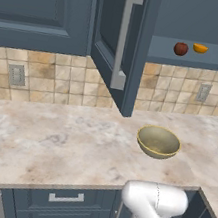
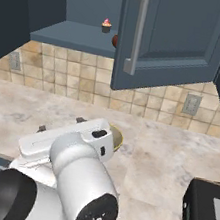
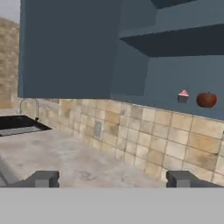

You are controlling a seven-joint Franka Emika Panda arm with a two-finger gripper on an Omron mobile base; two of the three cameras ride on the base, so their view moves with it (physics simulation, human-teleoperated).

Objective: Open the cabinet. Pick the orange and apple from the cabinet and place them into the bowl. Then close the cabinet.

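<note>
The cabinet (image 1: pixel 191 54) stands open, its left door (image 1: pixel 116 36) swung out toward me. On its bottom shelf the dark red apple (image 1: pixel 180 48) sits just left of the orange (image 1: pixel 200 48). The golden bowl (image 1: pixel 158 141) rests on the counter below the shelf, with nothing in it. My gripper (image 3: pixel 112 179) is open and holds nothing; its fingertips (image 3: pixel 41 178) stand far apart. The hand view has the apple (image 3: pixel 206 99) at the right on the shelf. In the right base view my gripper (image 2: pixel 61 124) hovers over the counter left of the bowl (image 2: pixel 118 137), and the door (image 2: pixel 170 36) half hides the apple (image 2: pixel 114 41).
A small cupcake (image 3: pixel 183 96) stands on the shelf beside the apple. A sink with a faucet (image 3: pixel 28 107) lies far left on the counter. A wall outlet (image 1: pixel 16 75) is set in the tiled backsplash. A dark appliance (image 2: pixel 203 214) occupies the counter's near right.
</note>
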